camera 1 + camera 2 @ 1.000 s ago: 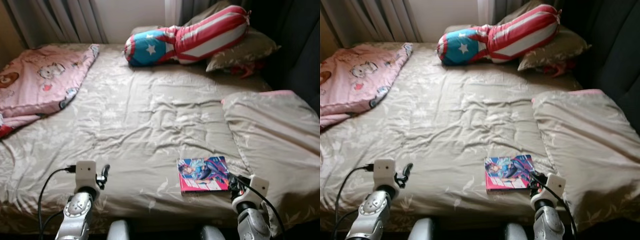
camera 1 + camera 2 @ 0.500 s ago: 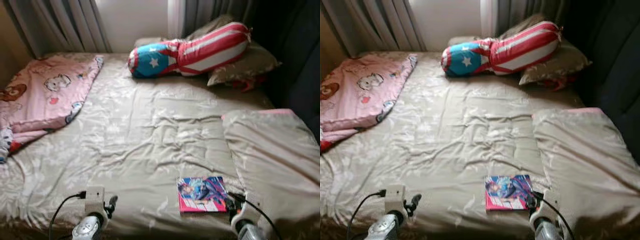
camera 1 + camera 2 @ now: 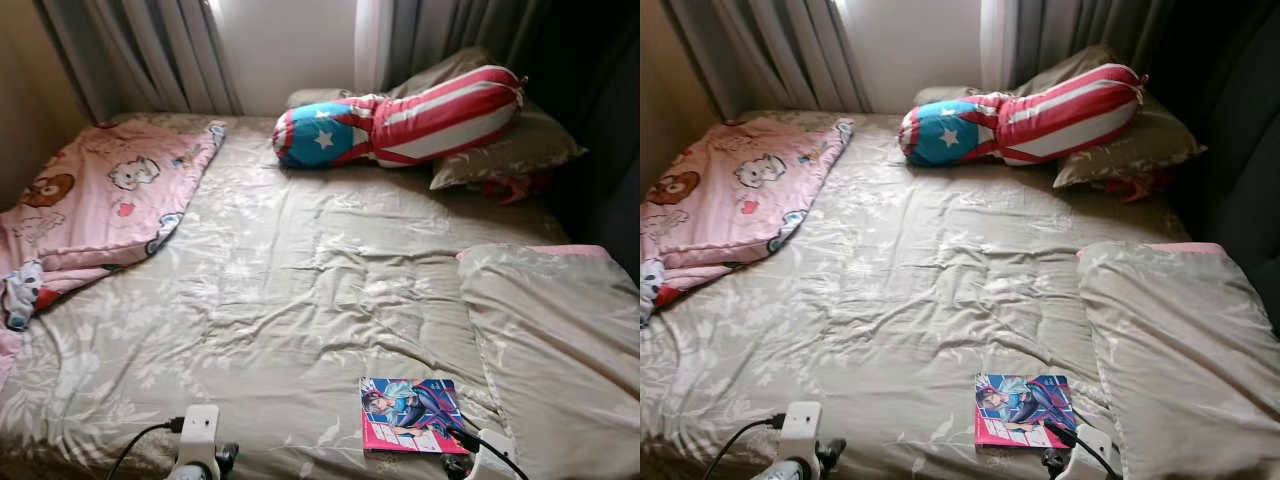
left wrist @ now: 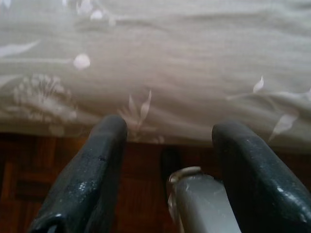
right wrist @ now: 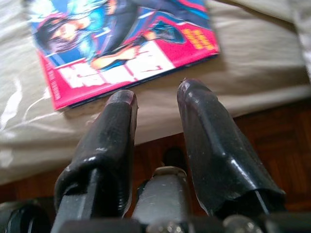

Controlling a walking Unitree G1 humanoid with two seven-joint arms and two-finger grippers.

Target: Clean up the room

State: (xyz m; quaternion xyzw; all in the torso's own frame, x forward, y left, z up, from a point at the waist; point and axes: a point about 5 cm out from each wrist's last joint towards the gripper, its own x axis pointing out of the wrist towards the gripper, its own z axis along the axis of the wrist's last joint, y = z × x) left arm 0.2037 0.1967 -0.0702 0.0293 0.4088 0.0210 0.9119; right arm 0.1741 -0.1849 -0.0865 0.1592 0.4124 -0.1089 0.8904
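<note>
— Both arms have dropped lower in view; where is the comic book [image 3: 411,415]?
— Near edge of the bed [image 3: 300,290], beside the folded quilt [image 3: 560,340]. Right gripper [image 5: 158,97] narrowly parted just short of it; left gripper [image 4: 167,131] spread wide, empty. Pink blanket [image 3: 90,210] far left.

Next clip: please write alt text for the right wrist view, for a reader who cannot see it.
The right gripper, its two black fingers open and empty, hangs just short of a comic book with a pink and blue cover. The book lies flat near the edge of a beige bedspread; dark wooden floor shows below.
</note>
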